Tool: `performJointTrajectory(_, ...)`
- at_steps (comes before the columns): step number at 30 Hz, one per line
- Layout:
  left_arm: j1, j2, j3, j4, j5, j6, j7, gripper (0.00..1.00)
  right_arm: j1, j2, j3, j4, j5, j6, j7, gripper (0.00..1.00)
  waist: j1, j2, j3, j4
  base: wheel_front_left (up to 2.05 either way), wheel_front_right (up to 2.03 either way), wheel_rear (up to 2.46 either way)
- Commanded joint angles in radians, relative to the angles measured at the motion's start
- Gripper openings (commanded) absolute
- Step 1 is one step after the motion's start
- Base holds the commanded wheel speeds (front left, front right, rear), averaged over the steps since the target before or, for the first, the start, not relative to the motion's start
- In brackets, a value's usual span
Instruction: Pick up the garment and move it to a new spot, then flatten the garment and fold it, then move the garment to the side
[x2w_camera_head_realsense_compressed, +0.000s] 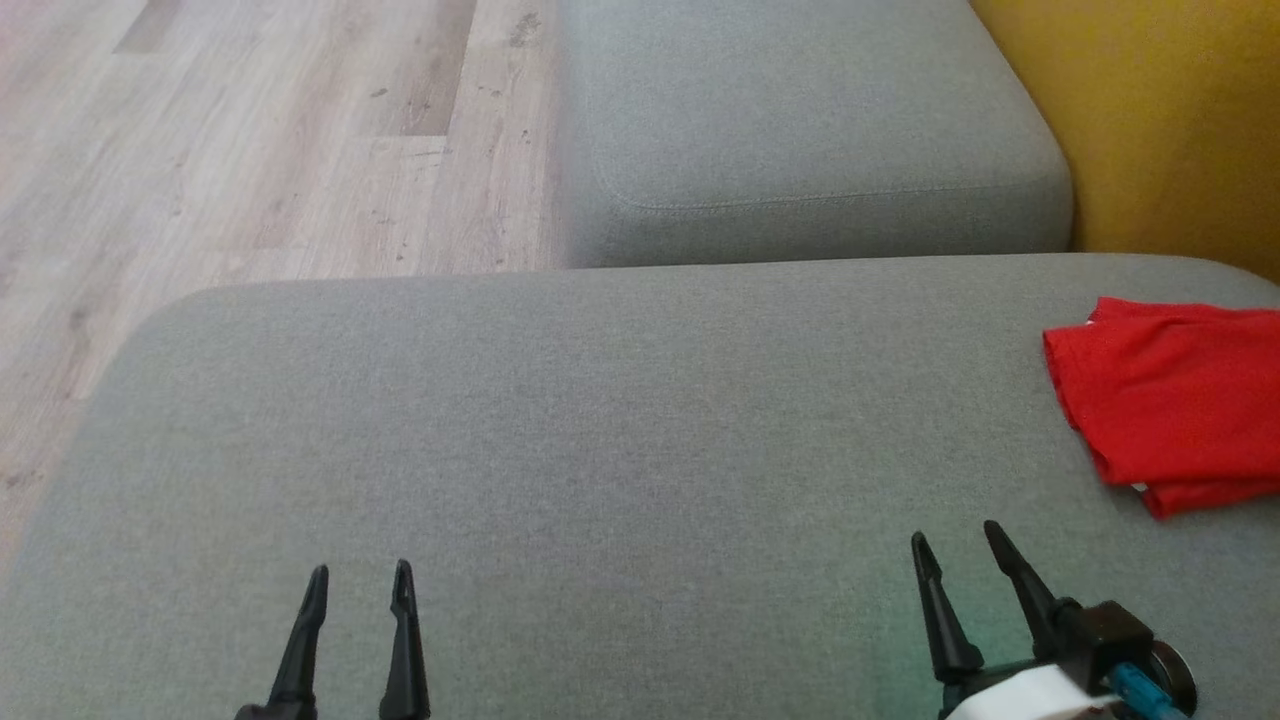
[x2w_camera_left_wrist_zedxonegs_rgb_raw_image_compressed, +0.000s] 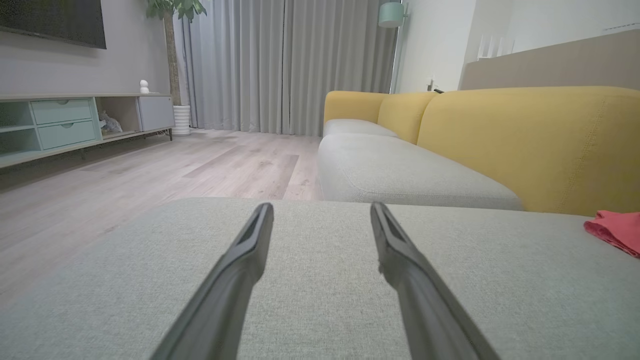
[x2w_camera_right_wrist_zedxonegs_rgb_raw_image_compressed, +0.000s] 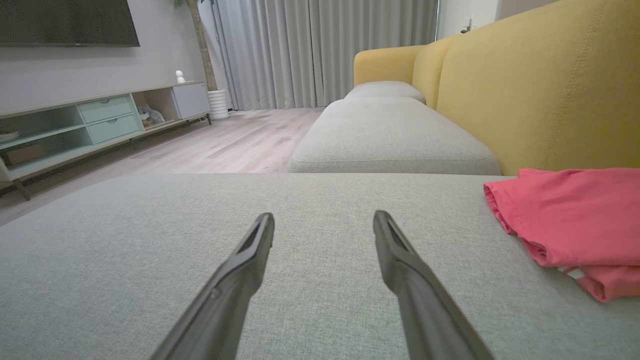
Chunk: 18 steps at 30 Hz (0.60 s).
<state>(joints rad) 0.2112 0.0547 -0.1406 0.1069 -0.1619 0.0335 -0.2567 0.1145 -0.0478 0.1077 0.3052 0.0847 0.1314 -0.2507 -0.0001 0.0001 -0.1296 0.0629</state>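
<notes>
A red garment (x2w_camera_head_realsense_compressed: 1175, 400) lies folded at the right edge of the grey sofa cushion (x2w_camera_head_realsense_compressed: 600, 420), close to the yellow backrest. It also appears as a pinkish fold in the right wrist view, garment (x2w_camera_right_wrist_zedxonegs_rgb_raw_image_compressed: 575, 220), and at the far right of the left wrist view, garment (x2w_camera_left_wrist_zedxonegs_rgb_raw_image_compressed: 617, 230). My left gripper (x2w_camera_head_realsense_compressed: 361, 577) hovers open over the cushion's near left part, nothing between its fingers. My right gripper (x2w_camera_head_realsense_compressed: 955, 538) is open too, low over the cushion, with the garment ahead of it and to its right, apart from the fingertips. The same open gaps show for the left gripper (x2w_camera_left_wrist_zedxonegs_rgb_raw_image_compressed: 321, 210) and right gripper (x2w_camera_right_wrist_zedxonegs_rgb_raw_image_compressed: 323, 218).
A second grey cushion (x2w_camera_head_realsense_compressed: 800, 130) lies beyond the near one. The yellow backrest (x2w_camera_head_realsense_compressed: 1160, 110) rises along the right. Wooden floor (x2w_camera_head_realsense_compressed: 250, 140) spreads to the left. A pale cabinet (x2w_camera_left_wrist_zedxonegs_rgb_raw_image_compressed: 60, 125), curtains (x2w_camera_left_wrist_zedxonegs_rgb_raw_image_compressed: 280, 65) and a potted plant (x2w_camera_left_wrist_zedxonegs_rgb_raw_image_compressed: 172, 60) stand across the room.
</notes>
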Motion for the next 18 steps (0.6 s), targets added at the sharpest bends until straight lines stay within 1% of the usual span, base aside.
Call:
performJointTrajectory(1, -0.037, -0.005, 0.037, -0.023, 0.009, -0.007, -0.005, 1.00, -0.038, -0.004, 0.022, -0.026, -0.007, -0.001, -0.011, 1.00, 0.0001, -0.0001, 0.000, -0.004, 0.00, 0.00, 0.00)
performJointTrajectory(9, -0.048, -0.005, 0.029, -0.006, 0.013, -0.019, -0.005, 1.00, -0.053, -0.003, 0.020, -0.022, 0.001, -0.001, -0.011, 1.00, 0.0001, -0.0001, 0.003, -0.016, 0.00, 0.00, 0.00)
performJointTrajectory(10, -0.001, 0.000, 0.001, 0.022, 0.006, -0.017, 0.000, 0.00, -0.002, 0.001, -0.001, 0.006, 0.001, 0.000, 0.000, 0.00, 0.0001, -0.0001, 0.002, -0.016, 0.00, 0.00, 0.00)
performJointTrajectory(13, 0.010, 0.000, -0.001, 0.076, 0.006, -0.016, 0.000, 0.00, 0.017, 0.001, 0.001, 0.057, 0.001, 0.000, 0.002, 0.00, 0.0002, -0.0001, 0.002, -0.016, 0.00, 0.00, 0.00)
performJointTrajectory(18, -0.002, 0.000, 0.008, 0.077, -0.053, -0.022, 0.014, 0.00, 0.008, 0.001, -0.006, 0.052, 0.062, 0.000, 0.015, 0.00, 0.0002, -0.0001, 0.008, -0.018, 0.00, 0.00, 0.00)
